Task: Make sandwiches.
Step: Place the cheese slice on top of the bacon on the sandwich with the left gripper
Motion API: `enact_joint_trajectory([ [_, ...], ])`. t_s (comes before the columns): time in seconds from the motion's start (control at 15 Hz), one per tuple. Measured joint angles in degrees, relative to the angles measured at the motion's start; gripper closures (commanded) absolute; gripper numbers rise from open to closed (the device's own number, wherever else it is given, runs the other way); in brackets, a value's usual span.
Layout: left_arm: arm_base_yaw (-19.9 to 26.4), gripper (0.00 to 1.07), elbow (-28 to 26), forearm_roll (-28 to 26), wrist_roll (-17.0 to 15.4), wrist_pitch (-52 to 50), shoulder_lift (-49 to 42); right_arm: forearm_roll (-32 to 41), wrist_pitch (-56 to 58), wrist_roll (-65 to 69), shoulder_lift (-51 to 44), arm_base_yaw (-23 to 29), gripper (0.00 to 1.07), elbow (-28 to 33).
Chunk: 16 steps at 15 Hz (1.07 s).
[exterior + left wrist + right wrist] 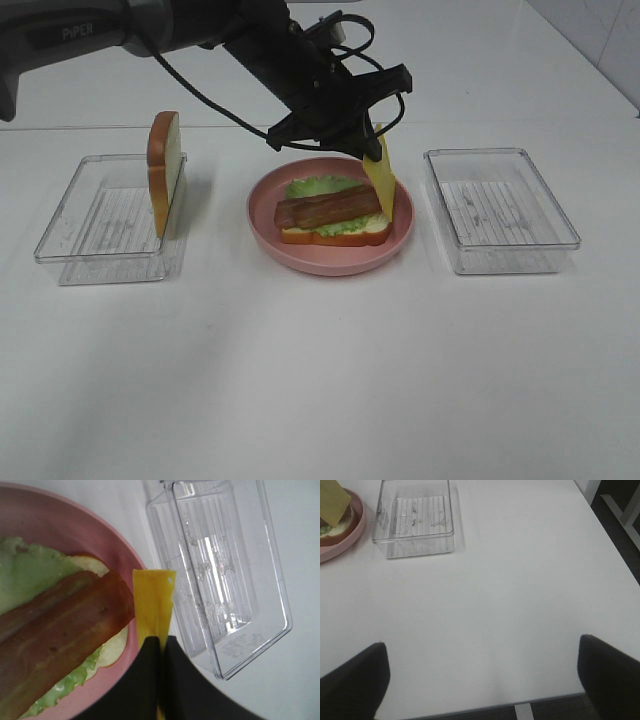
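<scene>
Yellow cheese square (379, 170) hangs upright, pinched in the left gripper (161, 647), at the pink plate's (330, 262) right edge. Bacon strips (328, 207) lie on lettuce (318, 186) and bread (335, 236). Right gripper (482, 672) spread wide, empty, above the table (520, 590).

- Plate (330, 262): at the middle of the table (320, 380), between the two trays.
- Lower bread slice (335, 235): flat on the plate; lettuce (320, 187) on it, bacon strips (328, 208) across the lettuce.
- Cheese square (380, 178): upright on edge at the stack's right side, over the plate, pinched at its top by the left tool (370, 145), which reaches in from the upper left.
- Left tray (85, 235): left of the plate; the second bread slice (164, 170) stands on edge at its right wall.
- Right tray (500, 210): right of the plate, apart from it.
- Right tool (480, 680): above bare table, in front of the plate and the right tray.
</scene>
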Motion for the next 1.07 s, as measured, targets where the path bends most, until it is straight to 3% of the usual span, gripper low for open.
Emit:
enact_joint_trajectory([
  [0.2, 0.00, 1.07, 0.00, 3.15, -0.97, 0.80, 1.03, 0.00, 0.00, 0.00, 0.00, 0.00, 0.08, 0.00],
  [0.53, 0.17, 1.07, 0.00, 15.30, -3.55, 1.43, 1.38, 0.00, 0.00, 0.00, 0.00, 0.00, 0.08, 0.00],
  [0.67, 0.23, 1.07, 0.00, 15.81, -3.61, 0.97, 1.38, 0.00, 0.00, 0.00, 0.00, 0.00, 0.08, 0.00],
  [0.8, 0.23, 1.00, 0.00, 15.87, -3.61, 0.69, 1.38, 0.00, 0.00, 0.00, 0.00, 0.00, 0.08, 0.00],
  [0.87, 0.23, 0.87, 0.00, 15.87, -3.67, 0.63, 1.38, 0.00, 0.00, 0.00, 0.00, 0.00, 0.08, 0.00],
  [1.07, 0.23, 0.26, 0.00, 16.56, -3.67, 0.63, 1.38, 0.00, 0.00, 0.00, 0.00, 0.00, 0.08, 0.00],
])
